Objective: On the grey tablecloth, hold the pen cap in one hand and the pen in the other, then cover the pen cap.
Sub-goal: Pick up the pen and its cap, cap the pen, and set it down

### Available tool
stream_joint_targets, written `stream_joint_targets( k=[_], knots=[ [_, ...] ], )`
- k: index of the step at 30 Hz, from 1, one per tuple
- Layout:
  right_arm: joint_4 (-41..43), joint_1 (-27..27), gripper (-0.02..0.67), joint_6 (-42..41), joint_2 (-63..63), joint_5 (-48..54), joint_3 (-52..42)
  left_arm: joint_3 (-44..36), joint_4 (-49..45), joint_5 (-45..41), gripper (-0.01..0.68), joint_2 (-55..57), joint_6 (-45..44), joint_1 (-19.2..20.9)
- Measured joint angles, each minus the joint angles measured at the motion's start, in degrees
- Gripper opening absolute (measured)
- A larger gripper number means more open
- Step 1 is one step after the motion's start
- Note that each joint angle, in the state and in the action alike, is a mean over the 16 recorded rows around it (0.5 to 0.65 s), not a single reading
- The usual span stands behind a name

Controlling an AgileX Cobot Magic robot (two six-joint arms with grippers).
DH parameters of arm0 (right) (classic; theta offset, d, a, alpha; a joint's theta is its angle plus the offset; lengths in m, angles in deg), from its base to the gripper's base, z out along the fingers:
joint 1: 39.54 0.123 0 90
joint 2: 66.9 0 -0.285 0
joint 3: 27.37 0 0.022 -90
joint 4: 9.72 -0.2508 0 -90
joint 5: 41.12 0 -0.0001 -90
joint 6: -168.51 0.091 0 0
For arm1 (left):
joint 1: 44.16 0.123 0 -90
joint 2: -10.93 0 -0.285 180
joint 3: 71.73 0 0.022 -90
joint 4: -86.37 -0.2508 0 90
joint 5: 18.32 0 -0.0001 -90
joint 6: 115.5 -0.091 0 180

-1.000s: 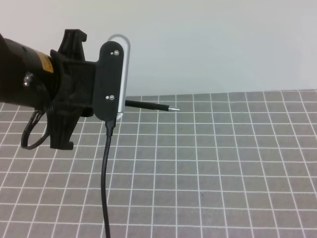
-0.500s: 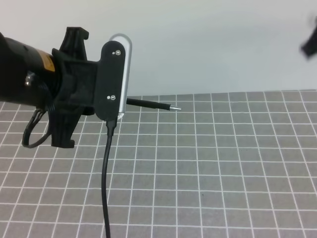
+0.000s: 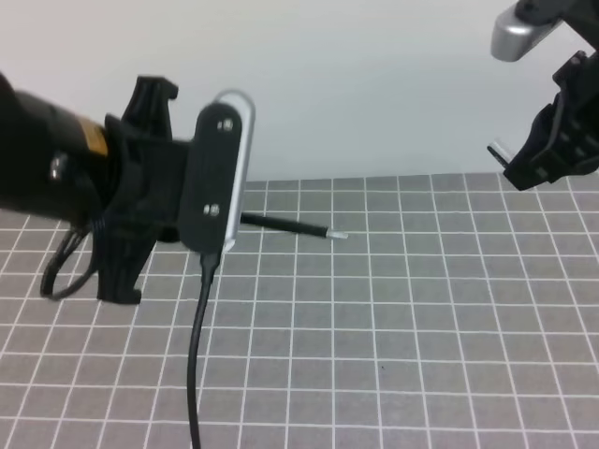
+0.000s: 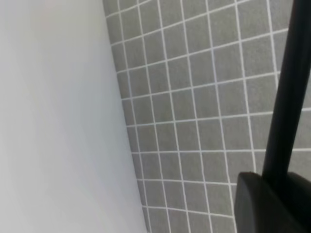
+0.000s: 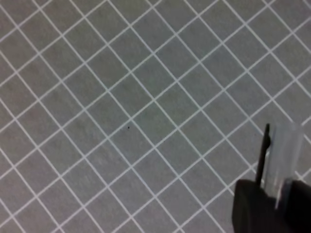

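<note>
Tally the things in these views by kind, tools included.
Pens: 1, the pen, held by the left tool
Caps: 1, the pen cap, held by the right tool
Tools: 2
Cloths: 1, the grey tablecloth
Total: 5

The grey tablecloth (image 3: 421, 309) is a flat mid grey, ruled all over with thin white lines that make small squares; from the right wrist view the same grid runs on the diagonal, with one tiny dark speck on it. The wall (image 3: 374, 84) behind is a plain pale grey-white. The pen (image 3: 285, 224) is black along its length and ends in a small silvery tip. The pen cap (image 5: 284, 155) looks clear and greyish, with a thin dark clip, though it is blurred. The left gripper (image 4: 272, 204) is black. Its arm (image 3: 56, 159) is black too, with a small orange-yellow label, and carries a black camera plate (image 3: 213, 178) with a silvery edge. The right gripper (image 3: 552, 150) is black under a silver-grey part.
</note>
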Motion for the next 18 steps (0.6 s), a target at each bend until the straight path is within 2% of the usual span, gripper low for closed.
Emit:
stream_joint_targets(
  k=[11, 18],
  knots=[
    [-2.22, -0.02, 0.093, -2.38, 0.12, -0.21, -7.48, -11.40, -2.13, 9.42, 0.001, -4.56, -2.58, -4.84],
    [-5.32, -0.02, 0.093, -5.99, 1.35, -0.37, -14.97, -15.12, -5.03, 12.88, 0.001, -5.50, 0.15, -7.03]
  ],
)
